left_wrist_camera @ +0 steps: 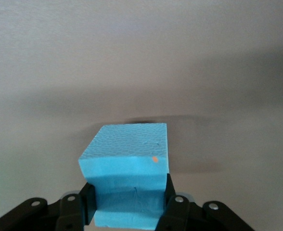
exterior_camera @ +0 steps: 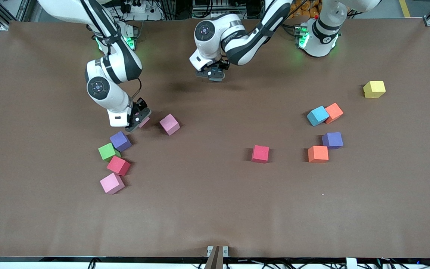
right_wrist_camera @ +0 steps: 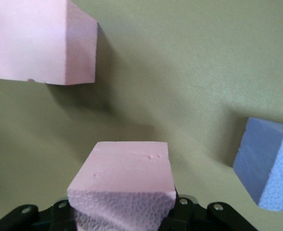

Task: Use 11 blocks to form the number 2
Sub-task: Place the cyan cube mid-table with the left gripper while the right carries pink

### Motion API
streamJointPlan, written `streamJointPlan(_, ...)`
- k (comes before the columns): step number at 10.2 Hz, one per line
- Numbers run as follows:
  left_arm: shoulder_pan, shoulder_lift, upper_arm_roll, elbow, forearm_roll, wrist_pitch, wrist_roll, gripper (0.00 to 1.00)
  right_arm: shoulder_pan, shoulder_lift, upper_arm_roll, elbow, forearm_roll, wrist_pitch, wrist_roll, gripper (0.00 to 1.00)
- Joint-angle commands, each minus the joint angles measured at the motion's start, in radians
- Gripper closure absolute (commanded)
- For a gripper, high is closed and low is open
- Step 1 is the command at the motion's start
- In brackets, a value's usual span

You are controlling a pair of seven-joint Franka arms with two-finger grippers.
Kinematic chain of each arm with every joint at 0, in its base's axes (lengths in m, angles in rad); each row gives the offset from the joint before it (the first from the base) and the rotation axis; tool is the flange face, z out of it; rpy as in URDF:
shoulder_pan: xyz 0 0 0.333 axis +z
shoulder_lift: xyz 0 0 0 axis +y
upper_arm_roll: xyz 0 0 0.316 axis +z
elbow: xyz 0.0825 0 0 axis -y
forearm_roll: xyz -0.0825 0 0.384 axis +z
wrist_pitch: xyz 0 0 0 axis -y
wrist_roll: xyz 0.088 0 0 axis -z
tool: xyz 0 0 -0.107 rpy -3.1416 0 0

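Nearest the front camera, toward the right arm's end: pink cube point(exterior_camera: 112, 183), crimson cube point(exterior_camera: 118, 165), green cube point(exterior_camera: 108, 151), purple cube point(exterior_camera: 120, 141). Just above these the right gripper point(exterior_camera: 139, 118) clamps a pink block point(right_wrist_camera: 124, 185), another pink cube point(exterior_camera: 170, 124) beside it. Left gripper point(exterior_camera: 212, 73) grips a light blue block point(left_wrist_camera: 127, 168) over bare table.

The right gripper point(right_wrist_camera: 124, 211) sits at the bottom edge of the frame, its black fingers point(right_wrist_camera: 180, 209) clamped on a pink cube point(right_wrist_camera: 123, 180) that fills the lower centre. A second pink cube point(right_wrist_camera: 40, 41) lies on the table point(right_wrist_camera: 180, 86) in the upper left corner, casting a shadow below it. A purple cube point(right_wrist_camera: 269, 166) shows at the right edge, partly cut off.
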Motion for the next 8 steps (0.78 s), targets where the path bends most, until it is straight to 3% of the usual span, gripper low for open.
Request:
streamJointPlan(1,-0.03,0.039,0.022,0.037,0.015,-0.028,0.011,0.61,0.005,-0.021,0.014,0.014,0.019,-0.036,-0.018,0.92)
streamJointPlan(3,-0.031,0.053,0.022,0.029,0.014,-0.028,0.005,0.6,-0.003,-0.052,0.011,0.042,0.019,-0.095,-0.018,0.91)
streamJointPlan(4,-0.031,0.057,0.022,0.028,0.015,-0.028,-0.007,0.56,-0.004,-0.055,0.006,0.11,0.019,-0.176,-0.012,0.91)
streamJointPlan(5,-0.031,0.067,0.022,0.029,0.014,-0.028,-0.015,0.39,-0.007,-0.047,0.003,0.185,0.019,-0.264,-0.008,0.91)
streamJointPlan(6,-0.03,0.074,0.022,0.035,0.012,-0.028,-0.051,0.0,-0.016,-0.042,0.003,0.227,0.019,-0.304,-0.011,0.91)
streamJointPlan(8,-0.025,0.059,0.022,0.034,0.012,-0.028,-0.113,0.0,-0.018,-0.044,0.005,0.231,0.019,-0.306,-0.016,0.91)
